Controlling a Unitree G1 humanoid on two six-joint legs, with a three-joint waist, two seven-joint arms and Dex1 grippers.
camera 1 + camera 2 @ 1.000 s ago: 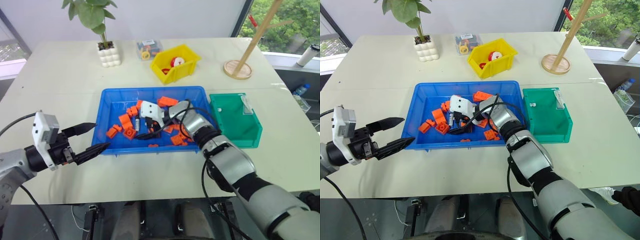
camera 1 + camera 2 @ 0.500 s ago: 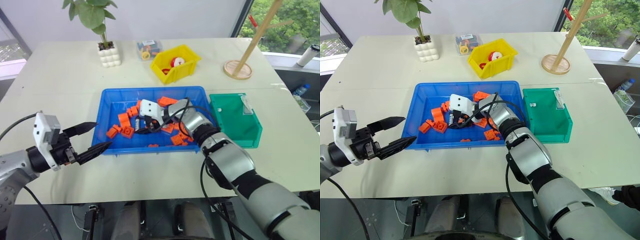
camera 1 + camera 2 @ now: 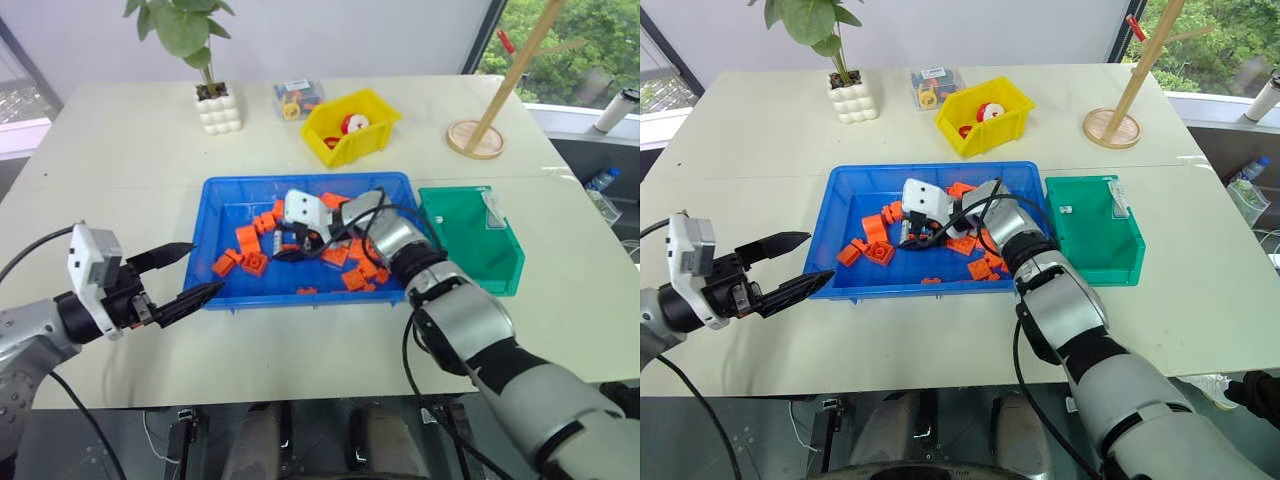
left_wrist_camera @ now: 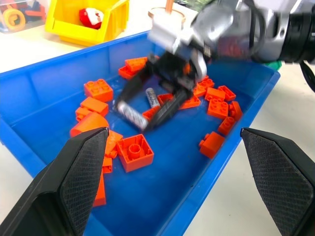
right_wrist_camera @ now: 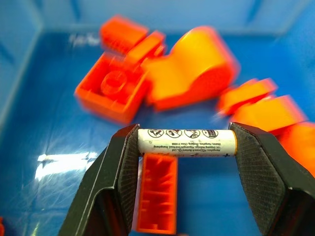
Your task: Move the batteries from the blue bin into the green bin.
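Right now your right hand [image 5: 183, 142] is grasping one of the batteries [image 5: 186, 142] end to end between its two black fingers [image 5: 123, 162], holding it clear above the floor of the blue bin [image 3: 232, 195], over the bin's middle. Below it the orange bricks [image 3: 248, 240] are lying scattered across the gridded floor, and another battery [image 4: 152, 98] is resting among them near the middle of the bin. The green bin [image 3: 470, 240] is sitting just beside the blue bin's right edge, with two small pale items lying toward its far end; you cannot tell what they are. Your left hand [image 3: 190, 272] is hovering with its fingers spread and nothing between them, over the tabletop [image 3: 120, 170] off the blue bin's near left corner.
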